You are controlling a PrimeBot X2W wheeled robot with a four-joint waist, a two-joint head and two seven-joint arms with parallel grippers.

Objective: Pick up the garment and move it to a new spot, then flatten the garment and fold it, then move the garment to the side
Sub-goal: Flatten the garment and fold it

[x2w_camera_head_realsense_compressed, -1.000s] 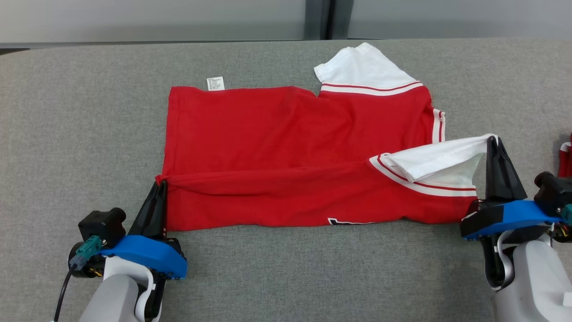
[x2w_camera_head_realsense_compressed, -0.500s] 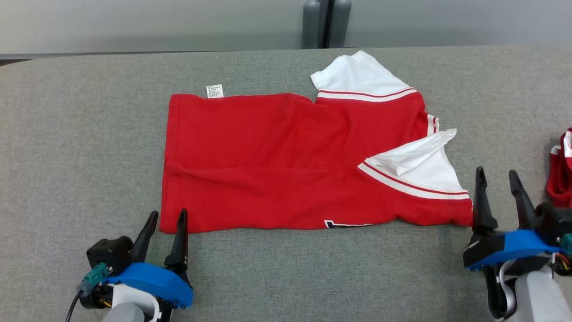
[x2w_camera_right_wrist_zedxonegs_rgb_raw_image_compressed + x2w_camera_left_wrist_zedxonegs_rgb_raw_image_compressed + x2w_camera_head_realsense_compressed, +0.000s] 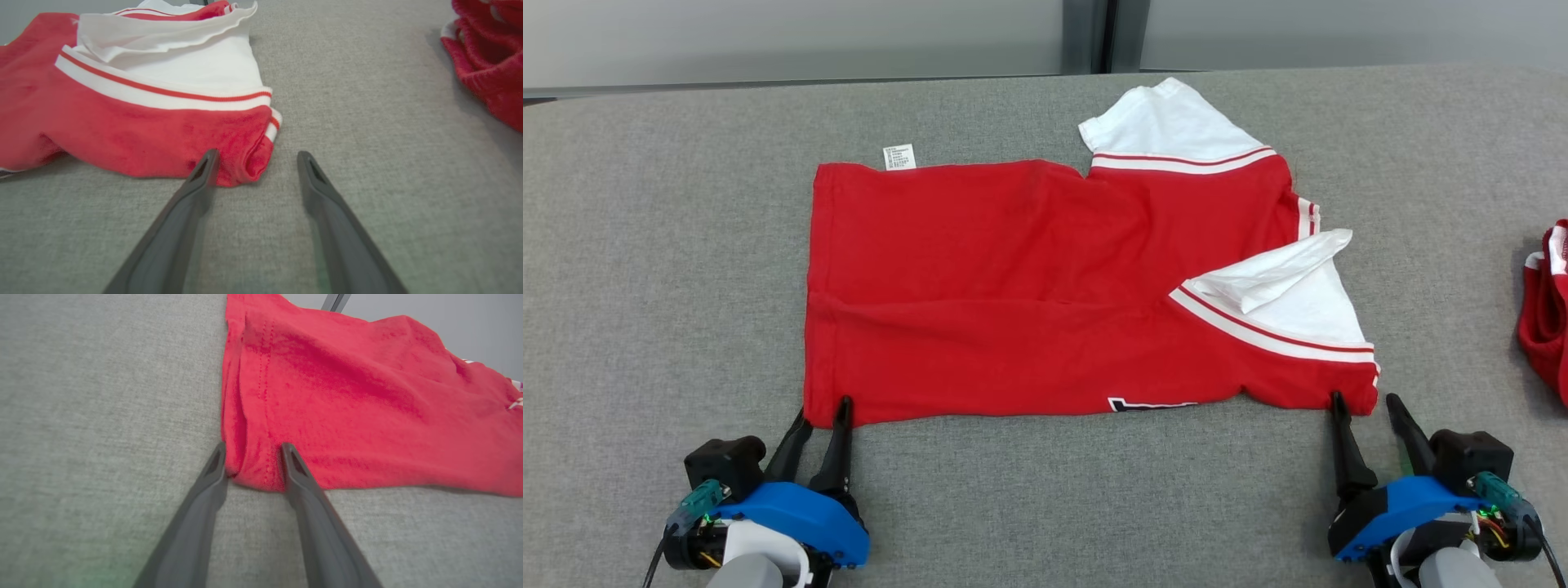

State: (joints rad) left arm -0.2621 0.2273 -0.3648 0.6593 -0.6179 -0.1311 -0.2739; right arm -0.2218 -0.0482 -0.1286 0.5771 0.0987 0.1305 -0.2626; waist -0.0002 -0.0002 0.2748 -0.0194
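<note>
A red garment (image 3: 1029, 278) with white sleeves lies folded on the grey table (image 3: 645, 245). The near sleeve (image 3: 1282, 286) lies doubled over on top of it. My left gripper (image 3: 822, 411) stands open at the garment's near left corner. In the left wrist view that red corner (image 3: 253, 465) sits between the two fingers of the left gripper (image 3: 253, 446). My right gripper (image 3: 1363, 399) is open at the near right corner. In the right wrist view the left finger (image 3: 200, 175) touches the red hem (image 3: 102, 118), and the corner reaches partway into the right gripper (image 3: 257, 153).
Another red and white cloth bundle (image 3: 1547, 310) lies at the table's right edge, also in the right wrist view as a bundle (image 3: 486, 53) at the upper right. A white label (image 3: 898, 157) sticks out at the garment's far edge. A grey wall runs behind the table.
A few seconds ago both grippers were shut on the garment, the right on the near sleeve. They let go, drew back, and now stand open at the two near corners. The sleeve has dropped.
</note>
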